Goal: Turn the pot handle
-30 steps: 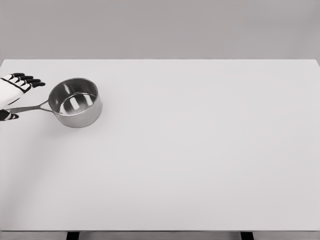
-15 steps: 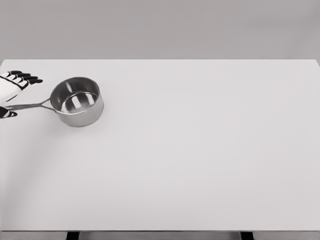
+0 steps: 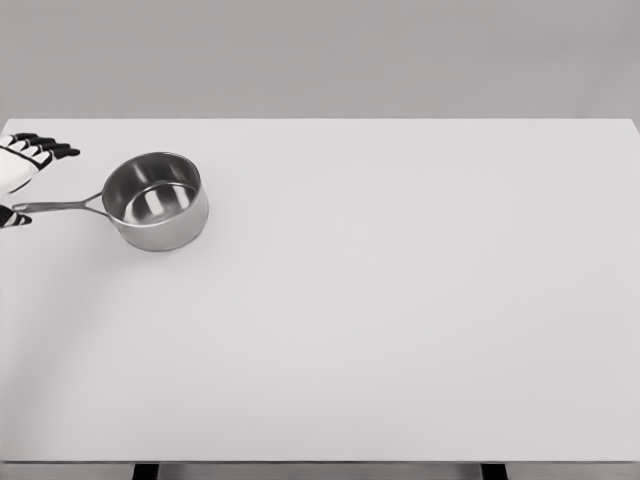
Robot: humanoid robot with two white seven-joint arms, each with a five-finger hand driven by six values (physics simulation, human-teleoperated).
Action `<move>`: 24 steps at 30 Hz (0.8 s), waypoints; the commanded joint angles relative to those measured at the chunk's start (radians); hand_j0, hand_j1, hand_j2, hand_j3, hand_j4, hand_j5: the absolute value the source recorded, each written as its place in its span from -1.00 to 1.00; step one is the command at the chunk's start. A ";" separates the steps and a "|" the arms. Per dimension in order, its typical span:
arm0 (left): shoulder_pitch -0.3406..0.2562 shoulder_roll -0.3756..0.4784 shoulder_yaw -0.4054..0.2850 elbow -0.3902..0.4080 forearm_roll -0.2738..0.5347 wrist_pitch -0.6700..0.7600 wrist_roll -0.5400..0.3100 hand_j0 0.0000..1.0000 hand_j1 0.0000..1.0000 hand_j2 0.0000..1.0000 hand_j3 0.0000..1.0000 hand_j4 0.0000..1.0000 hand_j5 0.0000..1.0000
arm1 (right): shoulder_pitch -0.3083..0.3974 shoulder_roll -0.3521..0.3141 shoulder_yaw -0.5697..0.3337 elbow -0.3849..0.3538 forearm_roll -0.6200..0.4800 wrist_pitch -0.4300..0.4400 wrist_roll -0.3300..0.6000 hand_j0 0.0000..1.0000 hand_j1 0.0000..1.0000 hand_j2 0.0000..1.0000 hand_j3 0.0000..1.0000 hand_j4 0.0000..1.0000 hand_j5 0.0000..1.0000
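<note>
A shiny steel pot (image 3: 156, 201) stands upright on the white table (image 3: 400, 300) at the far left. Its thin handle (image 3: 58, 206) points left, almost level, toward the picture's edge. My left hand (image 3: 30, 180) pokes in at that edge, open. Its black-tipped fingers (image 3: 45, 148) stretch out above the handle and the thumb (image 3: 12, 217) lies just below the handle's end. The hand is not closed around the handle. Most of the hand and all of its arm are cut off by the frame. The right arm is out of view.
The table's far edge runs just behind the hand and pot. A plain grey wall (image 3: 320, 60) stands behind it. Two dark table legs (image 3: 146, 470) show under the front edge.
The left hand has drawn back left and slightly up. The handle's end has swung upward, from angled down-left to nearly level, and the pot has shifted a little right.
</note>
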 commanded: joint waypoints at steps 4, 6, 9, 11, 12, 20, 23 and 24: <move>-0.005 -0.005 0.000 0.012 -0.004 0.001 0.001 1.00 1.00 1.00 1.00 1.00 1.00 | 0.000 0.000 0.000 0.000 0.000 -0.001 0.000 1.00 1.00 1.00 1.00 1.00 1.00; -0.005 -0.005 0.000 0.012 -0.004 0.001 0.001 1.00 1.00 1.00 1.00 1.00 1.00 | 0.000 0.000 0.000 0.000 0.000 -0.001 0.000 1.00 1.00 1.00 1.00 1.00 1.00; -0.017 -0.007 -0.001 0.026 -0.004 0.001 -0.001 1.00 1.00 1.00 1.00 1.00 1.00 | 0.000 0.000 0.000 0.000 0.000 0.001 0.000 1.00 1.00 1.00 1.00 1.00 1.00; -0.017 -0.009 0.000 0.028 -0.004 0.001 0.001 1.00 1.00 1.00 1.00 1.00 1.00 | 0.000 0.000 0.000 0.000 0.000 0.001 0.000 1.00 1.00 1.00 1.00 1.00 1.00; -0.023 -0.012 -0.001 0.029 -0.004 0.001 0.001 1.00 1.00 1.00 1.00 1.00 1.00 | 0.000 0.000 0.000 0.000 0.000 0.001 0.000 1.00 1.00 1.00 1.00 1.00 1.00; -0.038 -0.019 -0.001 0.042 -0.004 0.001 0.001 1.00 1.00 1.00 1.00 1.00 1.00 | 0.000 0.000 0.000 0.000 0.000 0.001 0.000 1.00 1.00 1.00 1.00 1.00 1.00; -0.043 -0.021 -0.001 0.054 -0.004 0.001 0.001 1.00 1.00 1.00 1.00 1.00 1.00 | 0.000 0.000 0.000 0.000 0.000 0.001 0.000 1.00 1.00 1.00 1.00 1.00 1.00; -0.046 -0.021 -0.003 0.054 -0.004 0.001 0.001 1.00 1.00 1.00 1.00 1.00 1.00 | 0.000 0.000 0.000 0.000 0.000 -0.001 0.000 1.00 1.00 1.00 1.00 1.00 1.00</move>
